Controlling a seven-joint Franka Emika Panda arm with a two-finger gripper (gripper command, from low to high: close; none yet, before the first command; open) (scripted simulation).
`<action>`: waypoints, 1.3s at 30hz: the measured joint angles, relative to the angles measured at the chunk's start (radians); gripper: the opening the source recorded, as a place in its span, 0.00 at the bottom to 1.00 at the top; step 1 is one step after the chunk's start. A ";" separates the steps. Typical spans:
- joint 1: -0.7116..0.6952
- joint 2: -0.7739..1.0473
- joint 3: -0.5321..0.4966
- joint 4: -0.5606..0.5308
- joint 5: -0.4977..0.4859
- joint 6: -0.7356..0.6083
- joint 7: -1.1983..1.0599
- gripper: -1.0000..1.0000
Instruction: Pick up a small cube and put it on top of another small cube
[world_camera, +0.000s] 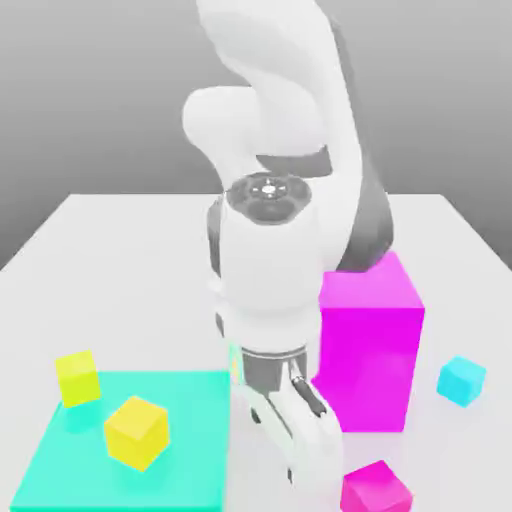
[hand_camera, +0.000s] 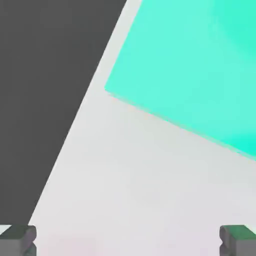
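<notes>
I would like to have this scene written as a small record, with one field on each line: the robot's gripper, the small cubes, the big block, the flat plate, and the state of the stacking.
gripper: open, nothing between the fingers
yellow-green cube: at the turquoise plate's far edge
golden-yellow cube: on the turquoise plate
cyan cube: on the table, beyond the big magenta block toward the exterior view's right
pink cube: nearer the camera than the block
stacking: no small cube on another yet

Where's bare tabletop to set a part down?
Free: between the magenta block and cyan cube; also behind the teal slab. Crowded: slab's left part, with yellow and orange-yellow cubes.
</notes>
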 joint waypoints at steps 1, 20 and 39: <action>0.021 0.007 -0.001 0.007 -0.010 0.001 0.027 1.00; 0.207 0.200 -0.060 0.091 -0.163 0.133 0.286 0.00; -0.221 -0.003 -0.131 0.222 0.059 -0.453 -0.343 0.00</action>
